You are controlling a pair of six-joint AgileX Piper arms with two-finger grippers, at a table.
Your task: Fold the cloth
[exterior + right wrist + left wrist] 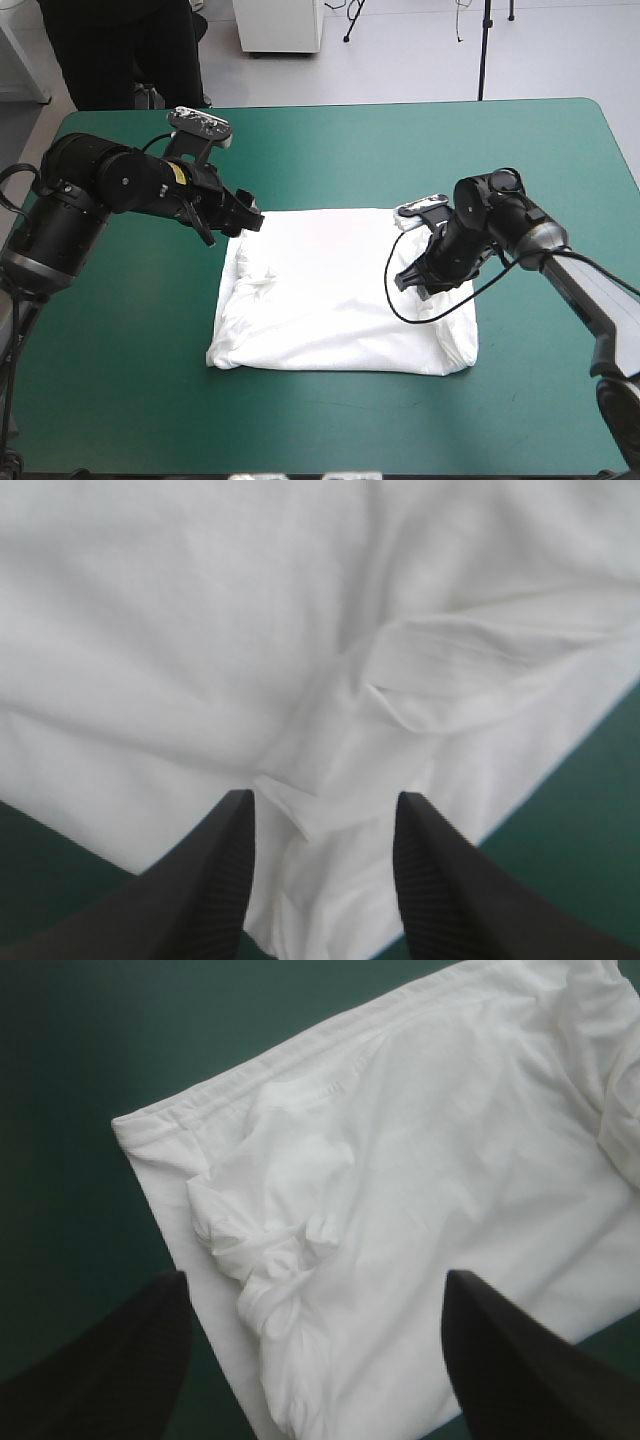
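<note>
Item: T-shirt (pixel 340 295), white, is lying as a flattened, rumpled rectangle mid-worktop (pixel 400 150).
Handling: probably light, limp and quick to sag and wrinkle, so the corners or hemmed edges look the best places to grip.
Left pincer (pixel 250 217): is hovering released at the far left corner.
Right pincer (pixel 415 283): is hanging released over the right-edge creases.

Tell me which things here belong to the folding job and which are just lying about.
Part of the job: the T-shirt, lying flat; the left gripper, jaws open; the right gripper, jaws open.
Just there: the teal-green cover under it.
</note>
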